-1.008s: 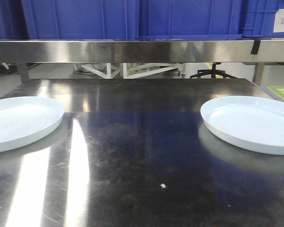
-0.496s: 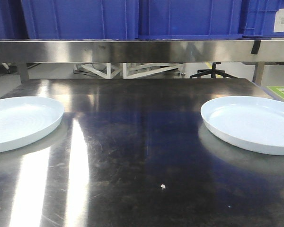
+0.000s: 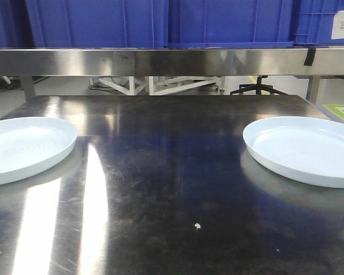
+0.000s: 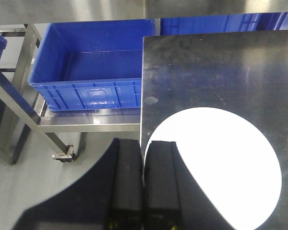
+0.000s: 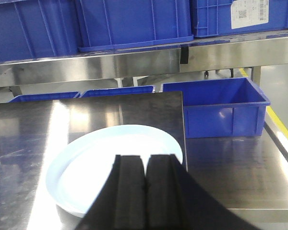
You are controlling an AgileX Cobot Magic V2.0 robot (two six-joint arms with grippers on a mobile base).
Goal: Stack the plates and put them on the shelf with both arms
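Two pale blue-white plates lie flat and apart on the steel table: one at the left edge (image 3: 23, 148) and one at the right (image 3: 307, 148). The left wrist view looks down on the left plate (image 4: 221, 167), washed out white. My left gripper (image 4: 144, 143) hangs shut above the table's left edge, just off that plate's rim, holding nothing. In the right wrist view the right plate (image 5: 101, 163) lies under my right gripper (image 5: 145, 160), which is shut and empty above the plate's near side. The steel shelf (image 3: 172, 61) runs across above the table's back. Neither gripper shows in the front view.
Blue bins (image 3: 160, 23) stand in a row on the shelf. A blue crate (image 4: 91, 81) sits on a low rack left of the table, another blue crate (image 5: 221, 108) to the right. The dark table (image 3: 172, 189) lies between the plates.
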